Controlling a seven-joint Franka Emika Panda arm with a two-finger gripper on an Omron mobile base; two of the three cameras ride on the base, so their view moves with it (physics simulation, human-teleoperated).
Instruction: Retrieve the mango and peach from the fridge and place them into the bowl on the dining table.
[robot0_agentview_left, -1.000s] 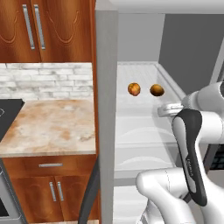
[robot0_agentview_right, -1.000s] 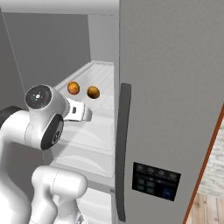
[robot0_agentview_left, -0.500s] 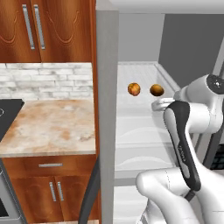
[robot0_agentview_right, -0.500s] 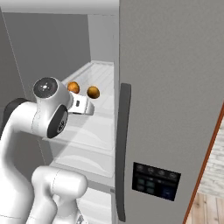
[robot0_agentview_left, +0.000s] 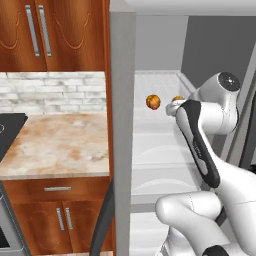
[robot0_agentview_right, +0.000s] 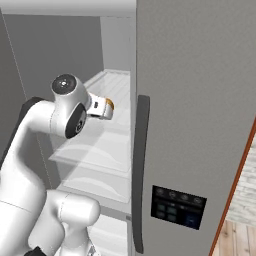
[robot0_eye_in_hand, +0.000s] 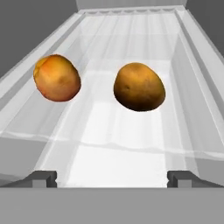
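Fridge (robot0_agentview_right: 200, 100) left door is open and the arm reaches into the white interior at upper-shelf height. Hand (robot0_eye_in_hand: 112, 177) is wide open and empty: both finger tips (robot0_eye_in_hand: 41, 177) sit far apart at the bottom of the hand view, with bare shelf between them. Two fruits sit on the clear shelf (robot0_eye_in_hand: 131, 52) ahead of the hand, side by side and not touching. In the hand view the orange-red peach (robot0_eye_in_hand: 57, 78) is on the left and the browner, golden mango (robot0_eye_in_hand: 139, 86) on the right, roughly centred between the tips but further in; no contact with either. From the left base view the peach (robot0_agentview_left: 153, 102) is plainly visible on the shelf, and the mango (robot0_agentview_left: 177, 98) peeks out just behind the arm's wrist, mostly covered. From the right base view the wrist points into the compartment, and a sliver of orange fruit shows at its end; can't tell which fruit. The right fridge door is shut, with its dark handle (robot0_agentview_right: 140, 170) and black control panel (robot0_agentview_right: 178, 206) facing the camera. Left of the fridge are a marble-topped counter (robot0_agentview_left: 55, 145) and wooden cabinets (robot0_agentview_left: 50, 35).
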